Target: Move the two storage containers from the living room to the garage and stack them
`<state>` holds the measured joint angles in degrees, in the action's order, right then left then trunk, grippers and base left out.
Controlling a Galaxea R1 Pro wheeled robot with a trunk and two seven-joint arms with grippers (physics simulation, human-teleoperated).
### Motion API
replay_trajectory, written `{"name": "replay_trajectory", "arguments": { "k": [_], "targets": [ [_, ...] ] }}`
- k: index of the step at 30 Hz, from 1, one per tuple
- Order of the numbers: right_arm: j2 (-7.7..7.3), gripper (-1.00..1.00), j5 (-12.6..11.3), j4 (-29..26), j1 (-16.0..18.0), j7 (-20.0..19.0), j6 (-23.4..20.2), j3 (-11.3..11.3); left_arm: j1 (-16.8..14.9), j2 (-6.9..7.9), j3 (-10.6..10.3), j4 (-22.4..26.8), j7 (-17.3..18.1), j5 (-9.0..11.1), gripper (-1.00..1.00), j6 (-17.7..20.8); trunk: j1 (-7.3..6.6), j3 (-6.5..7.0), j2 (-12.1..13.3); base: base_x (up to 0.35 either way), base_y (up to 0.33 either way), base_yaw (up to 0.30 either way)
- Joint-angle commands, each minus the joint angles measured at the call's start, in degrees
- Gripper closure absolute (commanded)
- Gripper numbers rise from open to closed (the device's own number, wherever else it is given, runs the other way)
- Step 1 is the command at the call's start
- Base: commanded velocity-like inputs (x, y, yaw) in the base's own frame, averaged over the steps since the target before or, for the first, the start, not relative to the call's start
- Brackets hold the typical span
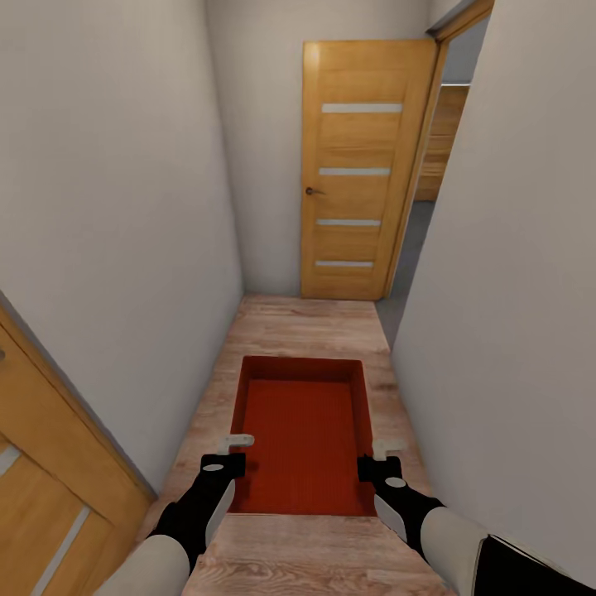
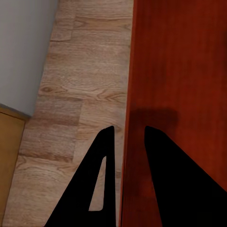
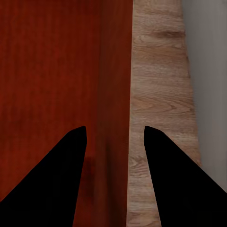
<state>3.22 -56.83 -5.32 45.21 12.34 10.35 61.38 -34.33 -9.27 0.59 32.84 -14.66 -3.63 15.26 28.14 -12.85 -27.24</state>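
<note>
Claws straddle ribbed orange-red rectangular bin — wood-plank hallway.

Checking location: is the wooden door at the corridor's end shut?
No, the slatted light-wood door stands swung open beside a doorway.

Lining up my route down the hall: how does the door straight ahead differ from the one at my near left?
The far door shows whole, upright at the corridor's end, with four pale horizontal strips and a dark handle. The near door is cut off by the picture's edge, seen at a steep angle, with fewer strips in view. Both are the same honey-coloured wood.
</note>
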Motion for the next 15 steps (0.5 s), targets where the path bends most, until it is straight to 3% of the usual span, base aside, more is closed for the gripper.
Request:
{"name": "replay_trajectory", "arguments": {
  "k": [1, 15],
  "targets": [
    [-0.32, 1.0, -0.48, 0.23, 0.05, 0.23, 0.28, -0.38, -0.03, 0.04, 0.2, 0.12, -0.37, -1.03, 1.0, 0.56, 0.06, -0.1, -0.1, 0.322, 0.0, 0.0],
    [-0.32, 1.0, -0.48, 0.23, 0.05, 0.23, 0.28, -0.38, -0.03, 0.04, 0.2, 0.12, -0.37, -1.03, 1.0, 0.56, 0.06, -0.1, -0.1, 0.322, 0.0, 0.0]
  ]
}}
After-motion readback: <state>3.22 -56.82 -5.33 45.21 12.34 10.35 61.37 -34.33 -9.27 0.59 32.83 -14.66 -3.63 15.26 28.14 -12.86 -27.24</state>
